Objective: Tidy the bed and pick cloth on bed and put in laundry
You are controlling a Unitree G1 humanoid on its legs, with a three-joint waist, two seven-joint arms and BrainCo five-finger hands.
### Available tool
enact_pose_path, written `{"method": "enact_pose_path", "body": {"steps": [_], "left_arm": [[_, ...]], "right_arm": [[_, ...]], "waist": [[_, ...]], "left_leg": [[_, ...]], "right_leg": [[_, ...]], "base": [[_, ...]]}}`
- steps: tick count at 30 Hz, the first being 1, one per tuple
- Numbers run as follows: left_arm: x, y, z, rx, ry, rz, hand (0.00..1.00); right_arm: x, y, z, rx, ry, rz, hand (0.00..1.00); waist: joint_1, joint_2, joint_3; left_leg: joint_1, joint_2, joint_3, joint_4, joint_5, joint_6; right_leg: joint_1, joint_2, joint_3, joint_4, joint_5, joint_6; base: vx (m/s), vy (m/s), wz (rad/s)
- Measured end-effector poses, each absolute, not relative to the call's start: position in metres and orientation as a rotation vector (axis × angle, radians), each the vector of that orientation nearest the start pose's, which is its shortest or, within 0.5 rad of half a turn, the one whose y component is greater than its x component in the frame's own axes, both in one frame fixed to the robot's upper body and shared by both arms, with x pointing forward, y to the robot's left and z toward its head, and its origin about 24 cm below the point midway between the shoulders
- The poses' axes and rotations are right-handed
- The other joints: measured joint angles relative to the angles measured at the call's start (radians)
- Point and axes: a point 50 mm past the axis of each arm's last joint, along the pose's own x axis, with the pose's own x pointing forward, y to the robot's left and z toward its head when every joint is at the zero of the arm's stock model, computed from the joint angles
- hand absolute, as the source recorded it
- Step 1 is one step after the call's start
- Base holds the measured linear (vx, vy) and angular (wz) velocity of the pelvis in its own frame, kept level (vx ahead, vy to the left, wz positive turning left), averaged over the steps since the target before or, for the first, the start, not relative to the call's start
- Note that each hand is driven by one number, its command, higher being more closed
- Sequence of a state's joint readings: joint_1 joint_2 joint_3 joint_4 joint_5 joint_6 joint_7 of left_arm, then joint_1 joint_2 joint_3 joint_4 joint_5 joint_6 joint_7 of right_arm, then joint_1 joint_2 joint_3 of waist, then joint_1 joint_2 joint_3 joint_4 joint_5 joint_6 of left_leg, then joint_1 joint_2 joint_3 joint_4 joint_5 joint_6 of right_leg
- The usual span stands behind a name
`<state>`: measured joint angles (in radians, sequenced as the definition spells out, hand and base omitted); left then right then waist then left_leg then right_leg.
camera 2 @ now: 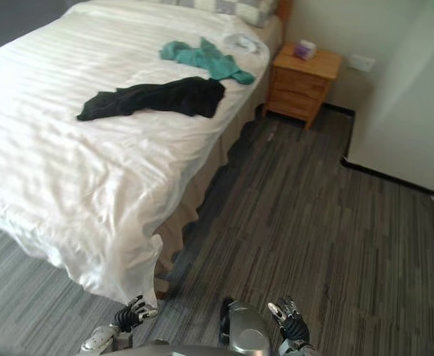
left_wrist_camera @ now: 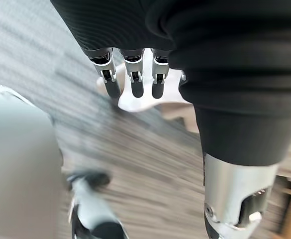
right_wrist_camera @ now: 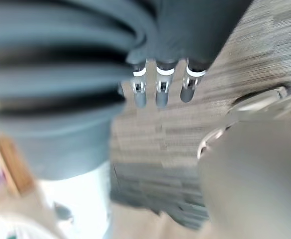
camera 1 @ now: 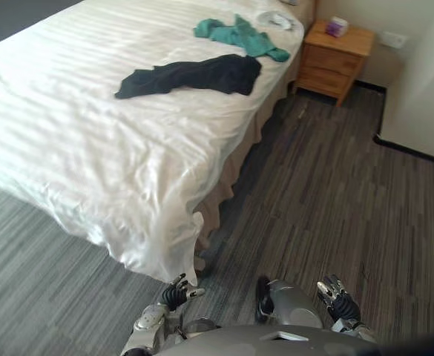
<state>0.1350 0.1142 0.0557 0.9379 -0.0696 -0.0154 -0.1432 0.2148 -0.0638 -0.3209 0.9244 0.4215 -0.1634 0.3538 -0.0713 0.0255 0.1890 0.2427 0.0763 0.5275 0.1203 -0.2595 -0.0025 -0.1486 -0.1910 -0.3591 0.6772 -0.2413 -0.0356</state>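
A black cloth [camera 1: 194,76] lies spread on the white bed [camera 1: 90,141], near its right side. Beyond it, toward the head of the bed, a teal cloth [camera 1: 240,35] lies crumpled. A small pale cloth [camera 1: 276,20] sits at the far corner. My left hand [camera 1: 176,292] hangs low beside the bed's near corner, fingers relaxed and empty. My right hand [camera 1: 338,298] hangs over the floor, open and empty too. In the wrist views the left hand's fingers [left_wrist_camera: 132,77] and the right hand's fingers [right_wrist_camera: 160,84] point down at the floor, holding nothing.
A wooden nightstand [camera 1: 335,59] with a small purple box [camera 1: 337,27] stands beside the bed's head. A white wall [camera 1: 424,89] with dark skirting runs at the right. Striped grey carpet [camera 1: 328,200] lies between bed and wall.
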Motion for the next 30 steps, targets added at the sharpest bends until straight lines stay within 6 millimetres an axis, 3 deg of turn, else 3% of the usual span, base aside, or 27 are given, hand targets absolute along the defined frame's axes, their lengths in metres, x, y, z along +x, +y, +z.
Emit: {"method": "enact_pose_path", "body": {"steps": [1,2,4,6,11,13,15,17,19,20,30], "left_arm": [[0.093,0.199,-0.155,-0.069,1.054,0.056,0.00],[0.089,0.205,-0.155,-0.078,1.067,0.088,0.00],[0.085,0.207,-0.158,-0.097,1.094,0.123,0.00],[0.088,0.201,-0.158,-0.108,1.087,0.116,0.00],[0.102,0.185,-0.156,-0.124,1.032,0.095,0.00],[0.106,0.179,-0.156,-0.138,1.024,0.087,0.00],[0.106,0.179,-0.156,-0.144,1.022,0.095,0.00],[0.104,0.176,-0.157,-0.151,1.033,0.092,0.00],[0.099,0.177,-0.160,-0.154,1.078,0.093,0.00],[0.092,0.191,-0.165,-0.149,1.224,0.163,0.00],[0.092,0.188,-0.165,-0.150,1.225,0.180,0.00]], "right_arm": [[0.074,-0.218,-0.148,0.527,0.789,-0.312,0.00],[0.077,-0.213,-0.149,0.522,0.802,-0.296,0.00],[0.082,-0.213,-0.149,0.503,0.804,-0.272,0.00],[0.078,-0.214,-0.150,0.495,0.826,-0.291,0.00],[0.070,-0.215,-0.154,0.455,0.896,-0.329,0.00],[0.069,-0.213,-0.156,0.449,0.919,-0.327,0.00],[0.068,-0.214,-0.156,0.422,0.938,-0.310,0.00],[0.065,-0.217,-0.157,0.410,0.957,-0.309,0.00],[0.062,-0.219,-0.157,0.406,0.965,-0.312,0.00],[0.054,-0.213,-0.162,0.412,1.011,-0.294,0.00],[0.055,-0.213,-0.162,0.415,1.013,-0.326,0.00]], "waist": [[0.011,0.003,-0.007],[0.011,-0.022,-0.011],[0.019,-0.004,-0.013],[0.013,0.009,-0.011],[0.008,0.008,-0.011],[0.013,0.003,-0.009],[0.032,-0.004,-0.006],[0.034,0.018,-0.018],[0.028,0.032,-0.025],[0.019,-0.001,-0.038],[0.010,0.002,-0.034]], "left_leg": [[0.003,0.001,0.033,0.004,0.002,-0.007],[-0.002,0.006,0.075,0.014,0.003,-0.023],[-0.022,0.048,0.126,0.024,0.015,-0.047],[-0.017,0.087,0.156,0.032,0.042,-0.061],[-0.019,0.091,0.150,0.031,0.082,-0.074],[-0.025,0.084,0.113,0.072,0.082,-0.073],[-0.050,0.077,-0.017,0.150,0.068,-0.066],[-0.048,0.061,-0.120,0.137,0.050,-0.050],[-0.009,0.057,-0.153,0.084,0.044,-0.054],[0.019,0.024,-0.288,-0.004,-0.020,-0.069],[-0.017,0.027,-0.282,-0.002,-0.010,-0.079]], "right_leg": [[0.038,-0.038,-0.019,-0.033,-0.004,0.012],[0.072,-0.041,-0.023,-0.138,-0.006,0.084],[0.114,0.044,-0.037,-0.310,0.025,0.057],[0.178,0.130,-0.005,-0.491,0.114,0.033],[0.229,0.171,0.050,-0.675,0.214,0.024],[0.238,0.174,0.100,-0.704,0.233,0.021],[0.233,0.171,0.187,-0.707,0.246,0.022],[0.228,0.182,0.237,-0.721,0.259,0.027],[0.227,0.201,0.285,-0.749,0.292,0.030],[0.196,0.204,0.303,-0.781,0.375,0.043],[0.167,0.184,0.234,-0.774,0.356,0.039]], "base": [[0.05,-0.101,-1.17],[0.03,-0.204,-1.40],[0.00,-0.226,-1.14],[-0.04,-0.166,-0.73],[-0.10,-0.113,-0.35],[-0.11,-0.053,-0.52],[-0.08,-0.045,-0.92],[-0.05,0.007,-0.84],[-0.02,0.031,-0.69],[-0.01,0.019,-0.29],[-0.01,-0.005,0.07]]}}
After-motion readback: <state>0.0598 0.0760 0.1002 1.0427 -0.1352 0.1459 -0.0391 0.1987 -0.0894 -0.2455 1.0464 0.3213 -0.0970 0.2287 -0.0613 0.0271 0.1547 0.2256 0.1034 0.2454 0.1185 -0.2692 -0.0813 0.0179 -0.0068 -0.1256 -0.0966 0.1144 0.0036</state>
